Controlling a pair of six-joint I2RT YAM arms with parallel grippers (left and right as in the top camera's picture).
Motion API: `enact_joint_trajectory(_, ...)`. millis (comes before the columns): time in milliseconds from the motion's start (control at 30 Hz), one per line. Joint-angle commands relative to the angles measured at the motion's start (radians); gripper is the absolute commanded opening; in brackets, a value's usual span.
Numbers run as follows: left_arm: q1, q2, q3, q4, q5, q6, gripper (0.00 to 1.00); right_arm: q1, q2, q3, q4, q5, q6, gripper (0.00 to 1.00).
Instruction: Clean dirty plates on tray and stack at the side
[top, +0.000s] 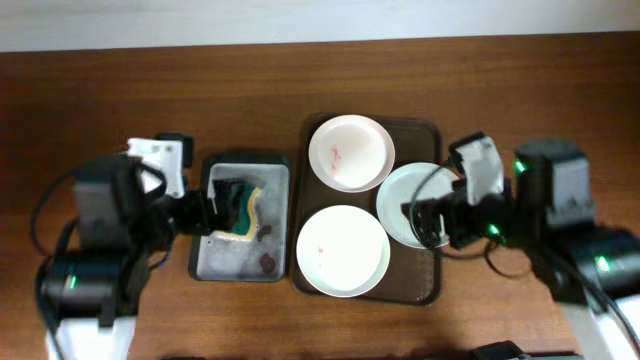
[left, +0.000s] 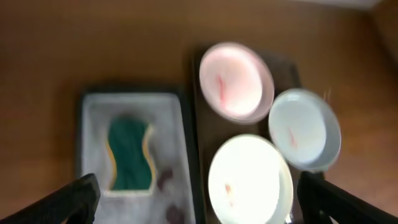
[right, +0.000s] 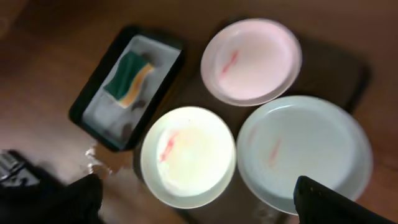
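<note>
— On the tray (top: 428, 285), where are the plates?
— I see the twelve o'clock plate (top: 350, 152), three o'clock plate (top: 400, 195) and six o'clock plate (top: 343, 250). My left end effector (top: 218, 205) gapes above the grey tray (top: 225, 262); my right end effector (top: 425, 215) gapes above the three o'clock plate.

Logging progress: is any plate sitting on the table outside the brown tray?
No, in the overhead view all three plates lie on the dark brown tray.
</note>
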Motion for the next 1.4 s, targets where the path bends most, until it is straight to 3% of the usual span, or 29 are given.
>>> enact_joint_trajectory(0, 0.005, 0.143, 0.014, -0.082, 0.032, 0.01, 1.0, 0.001, 0.116, 0.029, -0.033, -0.178, 0.027, 0.99)
enact_joint_trajectory(200, -0.055, 0.474, 0.009, -0.142, -0.15, 0.01, 0.74, 0.001, 0.139, 0.029, -0.047, -0.206, 0.027, 0.99)
enact_joint_trajectory(367, -0.13, 0.754, 0.009, -0.052, -0.281, -0.037, 0.69, 0.001, 0.136, 0.029, -0.071, -0.352, 0.042, 0.99)
enact_joint_trajectory(400, -0.128, 0.808, 0.009, -0.026, -0.299, -0.062, 0.54, 0.001, 0.136, 0.029, -0.077, -0.351, 0.042, 0.99)
enact_joint_trajectory(433, -0.126, 0.845, 0.009, -0.008, -0.328, -0.105, 0.5, 0.001, 0.136, 0.029, -0.081, -0.352, 0.042, 0.99)
enact_joint_trajectory(500, -0.126, 0.916, 0.009, 0.048, -0.319, -0.124, 0.29, 0.001, 0.136, 0.029, -0.092, -0.351, 0.042, 0.99)
enact_joint_trajectory(567, -0.126, 0.949, 0.009, 0.072, -0.247, -0.123, 0.0, 0.001, 0.136, 0.029, -0.092, -0.351, 0.042, 0.99)
enact_joint_trajectory(633, -0.126, 0.941, 0.025, 0.049, -0.18, -0.122, 0.0, 0.001, 0.136, 0.029, -0.092, -0.351, 0.042, 0.99)
enact_joint_trajectory(733, -0.126, 0.91, 0.159, -0.102, -0.145, -0.122, 0.03, 0.001, 0.136, 0.029, -0.092, -0.351, 0.042, 0.99)
enact_joint_trajectory(767, -0.126, 0.901, 0.199, -0.152, -0.15, -0.122, 0.22, 0.001, 0.136, 0.029, -0.092, -0.351, 0.042, 0.99)
enact_joint_trajectory(833, -0.126, 0.877, 0.265, -0.218, -0.239, -0.122, 0.48, 0.001, 0.136, 0.029, -0.092, -0.351, 0.042, 0.99)
enact_joint_trajectory(933, -0.126, 0.873, 0.254, -0.171, -0.365, -0.122, 0.67, 0.001, 0.136, 0.029, -0.092, -0.35, 0.042, 0.99)
enact_joint_trajectory(1000, -0.126, 0.873, 0.205, -0.098, -0.367, -0.123, 0.66, 0.001, 0.136, 0.029, -0.092, -0.348, 0.042, 0.99)
enact_joint_trajectory(1067, -0.126, 0.873, 0.125, 0.001, -0.346, -0.124, 0.59, 0.001, 0.136, 0.029, -0.092, -0.348, 0.042, 0.99)
enact_joint_trajectory(1100, -0.126, 0.873, 0.068, 0.069, -0.306, -0.123, 0.46, 0.001, 0.136, 0.029, -0.092, -0.347, 0.042, 0.99)
enact_joint_trajectory(1167, -0.126, 0.873, -0.003, 0.15, -0.253, -0.123, 0.06, 0.001, 0.136, 0.029, -0.092, -0.347, 0.042, 0.99)
enact_joint_trajectory(1200, -0.126, 0.873, -0.021, 0.158, -0.25, -0.123, 0.0, 0.001, 0.136, 0.029, -0.092, -0.346, 0.042, 0.99)
enact_joint_trajectory(1367, -0.126, 0.866, 0.098, 0.036, -0.25, -0.114, 0.0, 0.001, 0.145, 0.029, -0.072, -0.019, 0.051, 0.99)
